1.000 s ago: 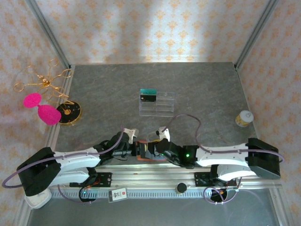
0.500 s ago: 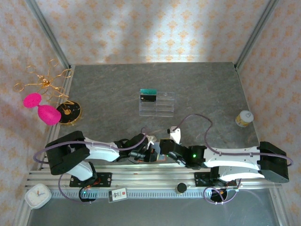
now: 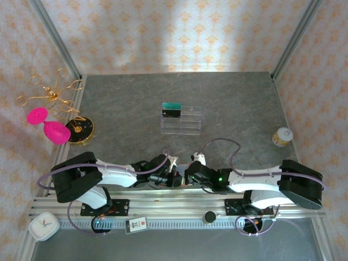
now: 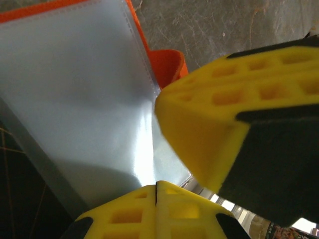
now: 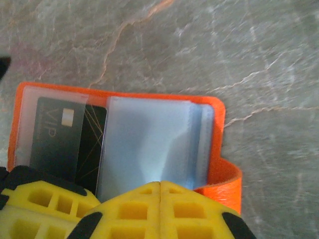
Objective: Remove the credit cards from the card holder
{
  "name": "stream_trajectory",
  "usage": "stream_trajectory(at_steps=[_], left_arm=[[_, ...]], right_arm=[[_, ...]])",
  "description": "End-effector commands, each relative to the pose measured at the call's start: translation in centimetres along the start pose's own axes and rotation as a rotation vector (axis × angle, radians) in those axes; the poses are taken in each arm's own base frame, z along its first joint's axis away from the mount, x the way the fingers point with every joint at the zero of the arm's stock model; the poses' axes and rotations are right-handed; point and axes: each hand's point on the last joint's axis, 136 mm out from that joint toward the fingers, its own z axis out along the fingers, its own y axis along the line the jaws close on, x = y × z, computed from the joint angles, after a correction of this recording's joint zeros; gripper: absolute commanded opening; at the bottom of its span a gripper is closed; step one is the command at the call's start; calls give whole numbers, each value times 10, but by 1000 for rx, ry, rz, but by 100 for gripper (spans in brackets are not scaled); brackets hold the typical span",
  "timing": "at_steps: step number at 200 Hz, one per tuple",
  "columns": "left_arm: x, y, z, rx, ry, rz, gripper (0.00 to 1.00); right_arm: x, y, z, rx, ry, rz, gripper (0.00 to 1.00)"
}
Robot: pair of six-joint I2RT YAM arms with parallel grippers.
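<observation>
Orange card holder (image 5: 218, 149) lies open on the marbled grey tabletop (image 5: 224, 50), just ahead of the right gripper (image 5: 160, 191), whose yellow fingers are pressed together, hiding its near edge. Cloudy plastic sleeves (image 5: 144, 144) half-veil a black credit card (image 5: 92, 149), front-left. Left gripper (image 4: 156, 191) is likewise pressed together at a sleeve; whether either pinches plastic is unclear.

There are three credit cards: one teal card (image 3: 173, 105) and two dark ones, the dark card (image 3: 171, 113) and the black card (image 5: 65, 142). There is one orange card holder (image 5: 218, 134) and one clear rack (image 3: 187, 125). There are two grippers, the left gripper (image 4: 156, 194) and the right gripper (image 5: 160, 189). The rest are one pale jar (image 3: 282, 136), one gold wire ornament (image 3: 50, 93), one black-and-gold disc (image 3: 82, 129), one small clock (image 3: 43, 225) and two pink shapes (image 3: 37, 115).
</observation>
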Motion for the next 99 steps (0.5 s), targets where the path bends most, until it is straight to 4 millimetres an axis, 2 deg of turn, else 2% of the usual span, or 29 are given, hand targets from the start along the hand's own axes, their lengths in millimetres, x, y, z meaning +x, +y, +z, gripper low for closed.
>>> stream_trajectory(at_steps=[1, 26, 38, 66, 99], left_arm=[[-4, -6, -7, 25, -35, 17, 0], [-14, -5, -28, 29, -125, 12, 4], [-19, 4, -43, 17, -182, -7, 6], [-25, 33, -67, -18, -268, -57, 8], [-20, 55, -71, -71, -279, -76, 6]], right_arm=[[2, 0, 7, -4, 29, 5, 0], [9, -25, 14, 115, 50, 11, 0], [10, -30, 15, 147, 53, 9, 0], [8, -27, 18, 156, 57, 0, 0], [2, -20, 18, 159, 51, -16, 0]])
